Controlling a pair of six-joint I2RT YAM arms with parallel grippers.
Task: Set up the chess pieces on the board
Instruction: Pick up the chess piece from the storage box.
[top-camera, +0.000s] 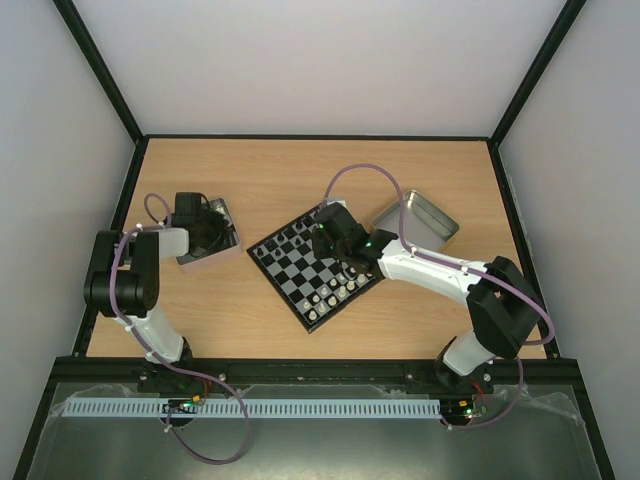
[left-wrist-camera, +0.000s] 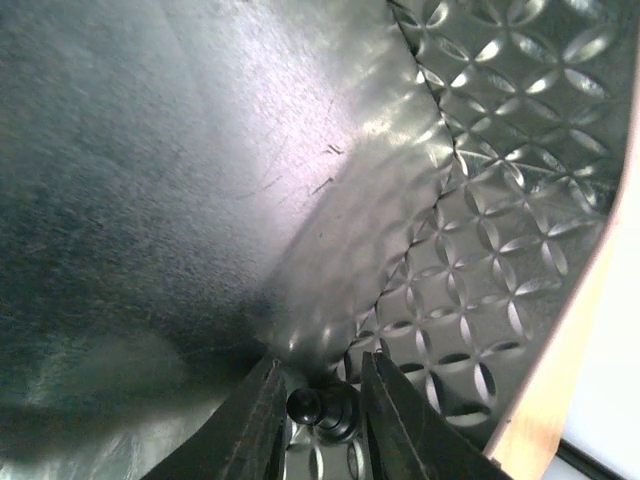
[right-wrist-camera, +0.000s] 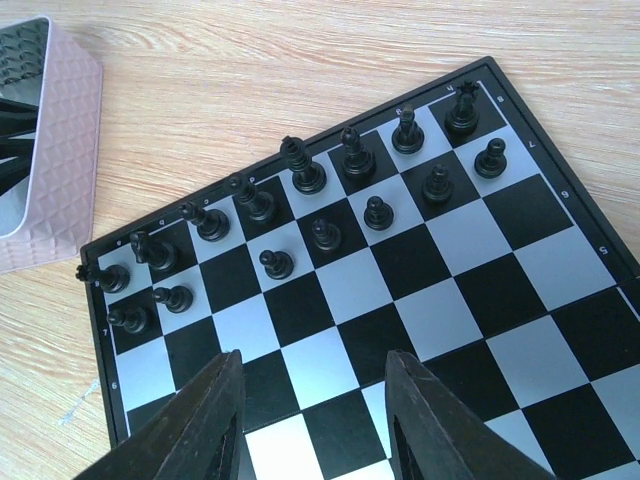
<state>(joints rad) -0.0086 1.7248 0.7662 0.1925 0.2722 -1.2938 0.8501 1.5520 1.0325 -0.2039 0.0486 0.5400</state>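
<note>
The board (top-camera: 300, 297) lies turned at the table's middle. Black chess pieces (right-wrist-camera: 308, 176) stand in two rows along its far edge, and one square in the pawn row is bare. White pieces (top-camera: 330, 294) stand along its near edge. My right gripper (right-wrist-camera: 313, 362) hovers open and empty over the board's middle squares; it also shows in the top view (top-camera: 335, 240). My left gripper (left-wrist-camera: 322, 372) is down inside a tin, its fingers closed against both ends of a black pawn (left-wrist-camera: 324, 408) lying on its side.
The pink tin (top-camera: 222, 254) around my left gripper stands left of the board; its wall shows in the right wrist view (right-wrist-camera: 55, 170). An open metal tin (top-camera: 416, 222) lies at the board's right rear. Black frame posts edge the table.
</note>
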